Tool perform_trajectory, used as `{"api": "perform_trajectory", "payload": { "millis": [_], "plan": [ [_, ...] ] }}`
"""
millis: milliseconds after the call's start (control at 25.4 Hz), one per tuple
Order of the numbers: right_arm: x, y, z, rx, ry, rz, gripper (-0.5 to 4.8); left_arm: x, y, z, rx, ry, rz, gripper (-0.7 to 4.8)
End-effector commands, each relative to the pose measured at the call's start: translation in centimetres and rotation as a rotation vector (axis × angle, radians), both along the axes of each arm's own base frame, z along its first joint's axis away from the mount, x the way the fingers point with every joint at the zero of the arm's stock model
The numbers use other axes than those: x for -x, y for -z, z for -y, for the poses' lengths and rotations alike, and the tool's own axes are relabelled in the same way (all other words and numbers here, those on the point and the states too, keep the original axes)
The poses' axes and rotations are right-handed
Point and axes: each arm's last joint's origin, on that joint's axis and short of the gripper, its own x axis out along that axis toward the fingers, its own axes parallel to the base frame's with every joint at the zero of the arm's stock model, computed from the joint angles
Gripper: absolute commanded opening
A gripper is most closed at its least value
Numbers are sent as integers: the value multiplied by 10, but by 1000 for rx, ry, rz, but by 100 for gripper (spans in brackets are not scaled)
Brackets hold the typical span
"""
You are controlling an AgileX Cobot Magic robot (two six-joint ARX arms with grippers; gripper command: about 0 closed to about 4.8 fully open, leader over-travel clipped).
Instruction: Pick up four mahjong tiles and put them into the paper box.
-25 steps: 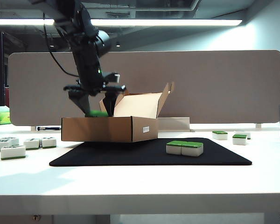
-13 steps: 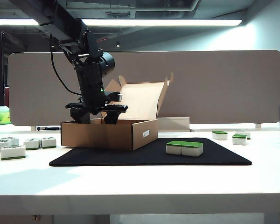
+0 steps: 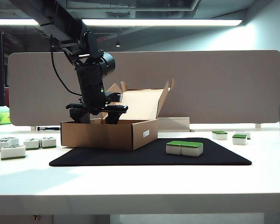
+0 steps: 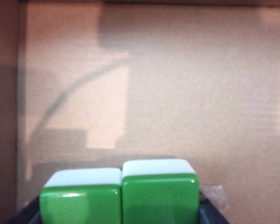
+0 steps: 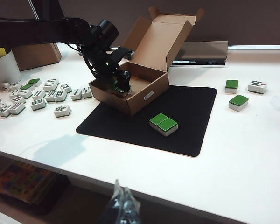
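Right now, in the exterior view, my left gripper (image 3: 97, 117) is sunk into the paper box (image 3: 109, 134), fingertips hidden behind its front wall. The left arm comes down steeply from above with the wrist pointing almost straight down. The box sits on the black mat (image 3: 149, 154), flap lid standing up behind. Two green-topped mahjong tiles (image 3: 185, 147) wait side by side on the mat, well apart from the box.

Next, my left wrist view shows a second pair of tiles (image 4: 120, 196) between my fingers, over the pale cardboard floor. Whether I'm clamped on them or just letting go, I cannot tell.

Last, the right wrist view looks down from afar: my left gripper (image 5: 122, 83) is inside the box (image 5: 144, 91), and the waiting pair (image 5: 163, 124) lies on the mat. My right gripper (image 5: 120, 205) shows only as a blur at the frame's edge, far from the work; its jaws I cannot read.

I judge this the drop-off of the first two tiles. The next move calls for spreading fully, rising straight out clear of the walls, then going for the pair on the mat.
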Motion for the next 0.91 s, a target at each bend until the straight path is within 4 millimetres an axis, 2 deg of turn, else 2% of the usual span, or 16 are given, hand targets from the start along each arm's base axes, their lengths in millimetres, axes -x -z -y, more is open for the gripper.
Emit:
{"api": "perform_trajectory", "payload": {
  "millis": [39,79,118,197,512,749,788,907],
  "plan": [
    [3,0,0,3,0,29,-1,0,-2,0,3,1,9,350],
    [3,0,0,3,0,29,-1,0,-2,0,3,1,9,355],
    [3,0,0,3,0,29,-1,0,-2,0,2,1,9,401],
    [3,0,0,3,0,29,-1,0,-2,0,2,1,9,436],
    [3,0,0,3,0,28,-1,-1,-10,1,16,3,29,436],
    [3,0,0,3,0,29,-1,-2,-43,5,136,26,72,435],
    [3,0,0,3,0,29,-1,-1,-60,10,204,24,92,435],
    [3,0,0,3,0,29,-1,6,-83,19,318,39,85,433]
  ]
}}
